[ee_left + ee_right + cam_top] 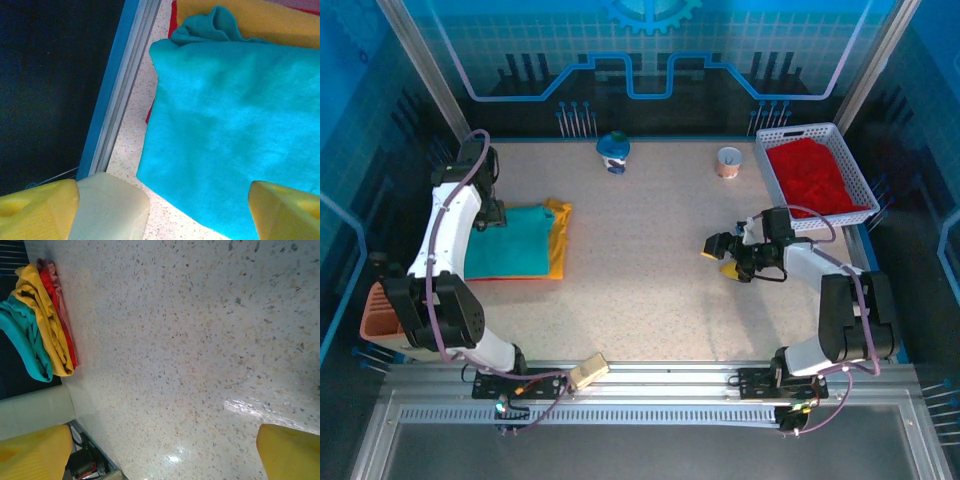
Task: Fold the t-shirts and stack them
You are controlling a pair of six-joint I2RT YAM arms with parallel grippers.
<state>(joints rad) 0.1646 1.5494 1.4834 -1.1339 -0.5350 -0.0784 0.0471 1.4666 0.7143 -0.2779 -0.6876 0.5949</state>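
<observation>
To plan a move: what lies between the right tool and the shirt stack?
Nothing: bare table between the right tool and the stack, in the top view.

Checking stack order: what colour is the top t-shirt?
Teal-green t-shirt, clearest in the left wrist view.

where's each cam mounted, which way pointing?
Top external: above, behind the bases, looking down on the speckled table; whole arms, left gripper, right gripper show.
Left wrist: looks down on folded teal cloth t-shirt; own yellow fingertips at bottom.
Right wrist: faces across tabletop toward the shirt stack; own fingertips at bottom.
Shared: teal t-shirt atop yellow cloth t-shirt, in all three.
</observation>
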